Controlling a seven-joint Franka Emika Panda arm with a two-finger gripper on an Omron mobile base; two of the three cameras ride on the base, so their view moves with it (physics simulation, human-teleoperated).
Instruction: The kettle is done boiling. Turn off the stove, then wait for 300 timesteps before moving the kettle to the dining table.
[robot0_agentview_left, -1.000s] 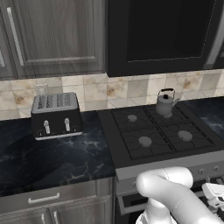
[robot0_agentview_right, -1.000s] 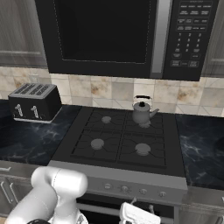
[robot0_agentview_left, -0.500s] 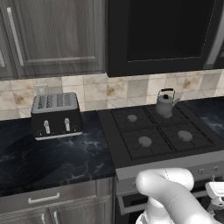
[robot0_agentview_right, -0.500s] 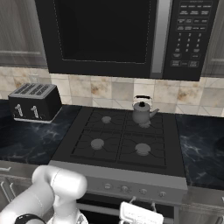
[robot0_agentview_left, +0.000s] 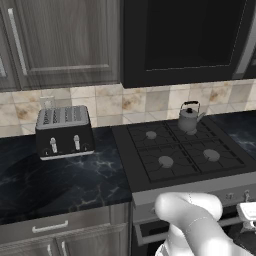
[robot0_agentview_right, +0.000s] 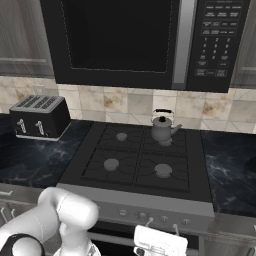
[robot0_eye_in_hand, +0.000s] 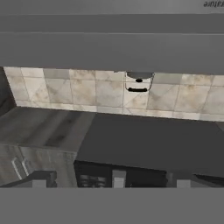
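While lidded, kettle occupies stove.

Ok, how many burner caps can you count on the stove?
4 on the stove: back left, front left, front right, and back right, mostly hidden under the kettle.

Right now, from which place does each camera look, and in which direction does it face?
Left base view: behind the arm's left, looking forward and down at the stove, kettle and toaster; white arm at lower right.
Right base view: behind the arm's right, same stove, kettle and toaster; arm at lower left, gripper low before the knobs.
Hand view: low, on the hand, facing the tiled wall.
Both base views share stove, kettle, toaster.
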